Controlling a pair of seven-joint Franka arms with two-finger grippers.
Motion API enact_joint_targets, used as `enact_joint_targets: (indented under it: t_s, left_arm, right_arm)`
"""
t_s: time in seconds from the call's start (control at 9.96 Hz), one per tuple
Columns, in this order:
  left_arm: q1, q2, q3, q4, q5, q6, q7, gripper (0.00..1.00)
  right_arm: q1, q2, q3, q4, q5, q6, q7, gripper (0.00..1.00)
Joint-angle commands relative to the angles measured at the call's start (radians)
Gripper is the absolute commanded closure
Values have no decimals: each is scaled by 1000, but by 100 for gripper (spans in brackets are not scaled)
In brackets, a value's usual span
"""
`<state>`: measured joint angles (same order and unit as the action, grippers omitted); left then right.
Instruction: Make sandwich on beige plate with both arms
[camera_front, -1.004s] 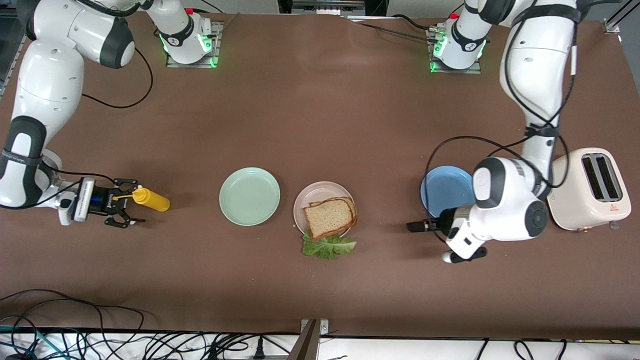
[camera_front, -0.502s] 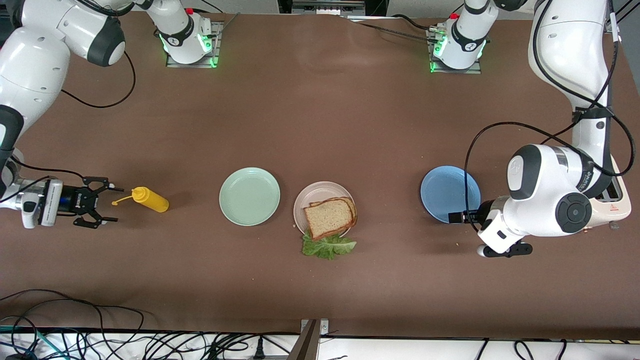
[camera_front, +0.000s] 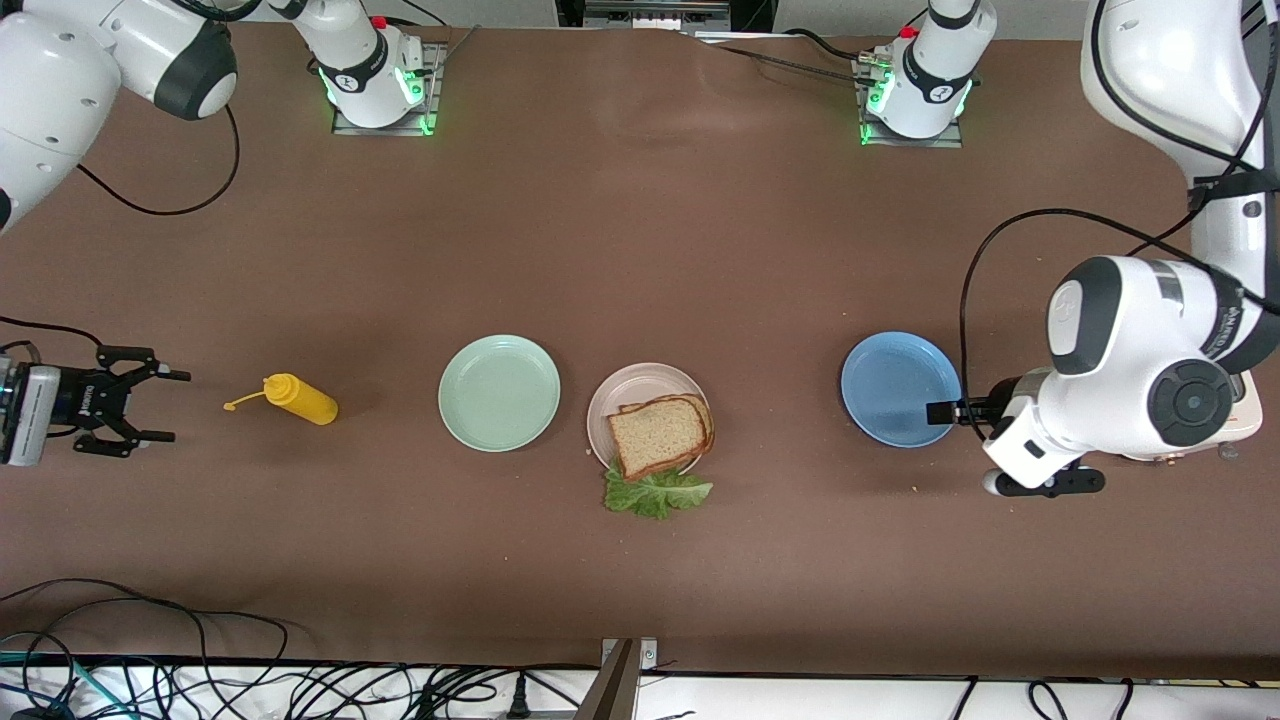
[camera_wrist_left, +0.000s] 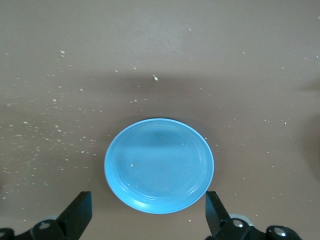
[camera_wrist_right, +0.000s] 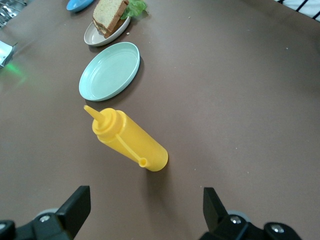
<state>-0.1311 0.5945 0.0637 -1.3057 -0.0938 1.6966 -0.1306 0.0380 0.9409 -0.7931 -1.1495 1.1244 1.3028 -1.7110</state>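
Observation:
The sandwich (camera_front: 660, 436) is two brown bread slices stacked on the beige plate (camera_front: 622, 388) at the table's middle. A green lettuce leaf (camera_front: 655, 494) sticks out from under the slices on the side nearer the front camera. The right wrist view shows the sandwich (camera_wrist_right: 110, 12) and the beige plate (camera_wrist_right: 106, 36) far off. My right gripper (camera_front: 175, 406) is open and empty at the right arm's end of the table, pointing at the yellow squeeze bottle just in front of it. My left gripper (camera_front: 938, 412) is open and empty at the blue plate's edge, toward the left arm's end; in its wrist view the left gripper (camera_wrist_left: 148, 210) frames that plate.
A yellow squeeze bottle (camera_front: 298, 398) lies on its side between the right gripper and the mint green plate (camera_front: 499, 392). The blue plate (camera_front: 895, 388) holds nothing. A cream toaster's corner (camera_front: 1243, 418) shows under the left arm. Crumbs dot the table round the blue plate (camera_wrist_left: 159, 165).
Both arms have drawn back toward their own ends of the table. The right gripper left the bottle's nozzle. The left gripper slid off to the blue plate's edge.

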Motion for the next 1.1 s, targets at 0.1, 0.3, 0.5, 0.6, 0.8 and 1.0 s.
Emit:
enact_joint_targets:
  t_s: [0.1, 0.3, 0.5, 0.6, 0.8, 1.0]
  left_arm:
    - [2, -117, -4, -12, 31, -83, -3, 0]
    - [13, -153, -2, -12, 20, -121, 0, 0]
    - [15, -179, -5, -15, 19, -153, 3, 0]
    - [15, -185, -7, -18, 20, -179, 9, 0]
    - [1, -218, -12, -29, 29, -186, 2, 0]
    - [11, -275, -12, -93, 32, -180, 8, 0]
  right_arm:
    - [98, -135, -17, 5, -232, -7, 282, 0]
    - [190, -201, -75, 5, -279, -22, 471, 0]
    - [235, -223, -81, 5, -273, -100, 659, 0]
    - [256, -232, -89, 5, -269, -100, 727, 0]
    - [287, -270, -83, 5, -267, -105, 931, 0]
    - [319, -295, -87, 5, -279, -158, 1190, 0]
